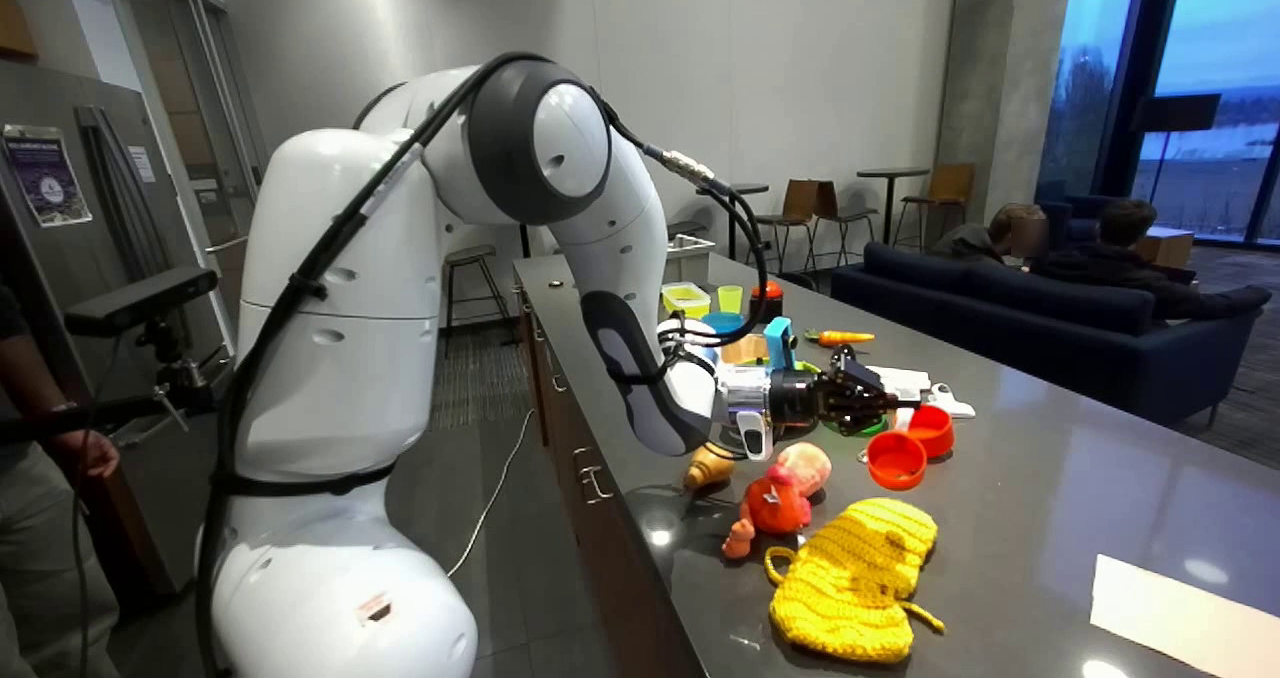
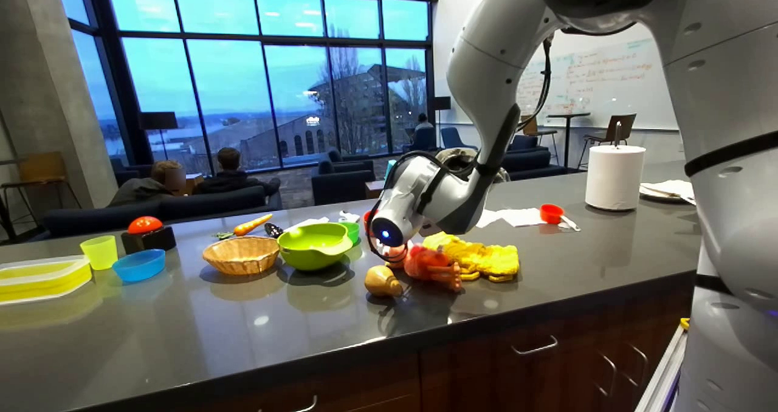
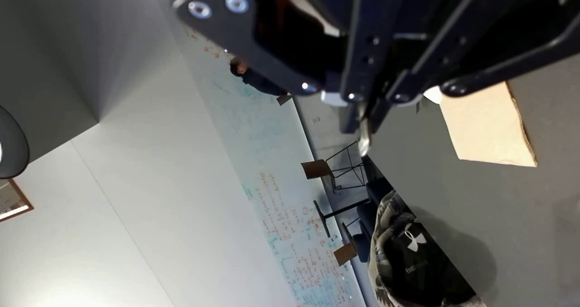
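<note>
My gripper points level over the counter in an exterior view, its fingertips by two red cups and a small white item. The wrist view shows the gripper from above, jaws drawn together on a thin pale strip that sticks out past the tips. What this strip belongs to cannot be made out. Whether either red cup touches the fingers is also unclear. Closer to the robot lie a red and pink plush toy and a tan gourd-like toy. The wrist hides the fingers in an exterior view.
A yellow knitted piece lies on the counter, with a pale sheet farther along. Around the arm stand a green bowl, a wicker basket and a blue bowl. A paper towel roll stands upright near the robot.
</note>
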You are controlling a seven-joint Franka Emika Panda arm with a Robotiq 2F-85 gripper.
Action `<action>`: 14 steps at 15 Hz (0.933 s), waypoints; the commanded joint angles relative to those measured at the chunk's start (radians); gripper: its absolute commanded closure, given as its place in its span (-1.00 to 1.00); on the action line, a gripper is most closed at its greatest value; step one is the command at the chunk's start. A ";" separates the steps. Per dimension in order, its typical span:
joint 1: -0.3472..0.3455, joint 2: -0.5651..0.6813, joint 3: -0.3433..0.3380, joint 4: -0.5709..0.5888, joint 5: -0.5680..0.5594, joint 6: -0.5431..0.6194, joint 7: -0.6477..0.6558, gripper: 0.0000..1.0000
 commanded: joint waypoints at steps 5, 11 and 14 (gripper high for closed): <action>-0.018 0.031 0.026 0.024 0.092 0.056 -0.008 0.98; -0.038 0.033 0.049 0.073 0.217 0.287 0.082 0.98; -0.048 0.032 0.048 0.103 0.256 0.384 0.143 0.98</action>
